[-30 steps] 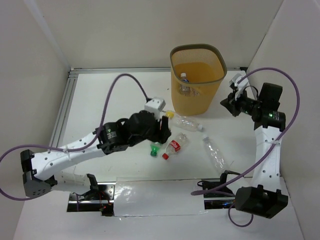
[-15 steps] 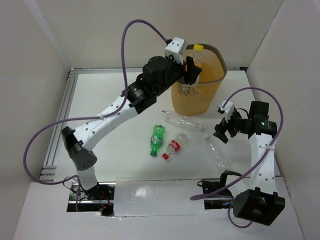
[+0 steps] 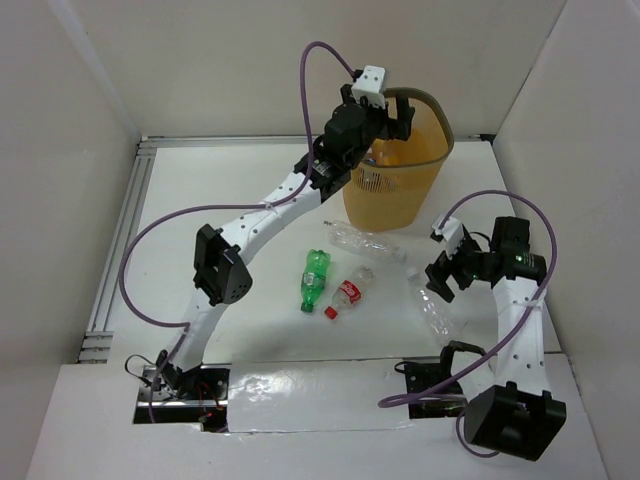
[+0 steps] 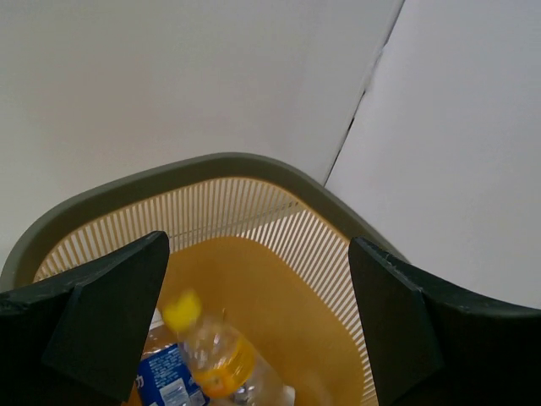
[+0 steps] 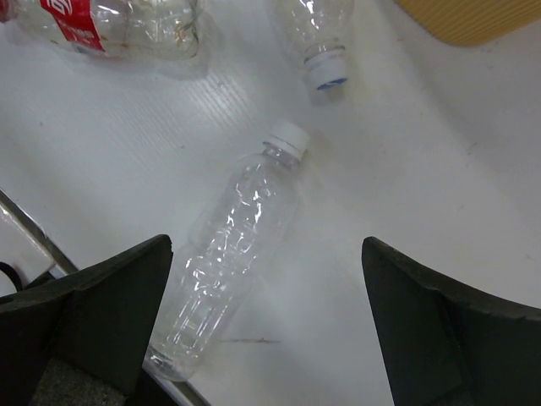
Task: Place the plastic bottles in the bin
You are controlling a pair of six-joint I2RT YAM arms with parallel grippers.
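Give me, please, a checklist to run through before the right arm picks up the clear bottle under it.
1. Right gripper open: ok.
2. Clear bottle lies flat below it, touching no other bottle: ok.
3. Height above that bottle: still too high to grip it.
4. Left gripper open over the bin, holding nothing: ok.
5. Yellow-capped bottle inside the bin: ok, though blurred.
6. All bottles binned: not ok; green bottle, red-labelled bottle and second clear bottle also lie on the table.
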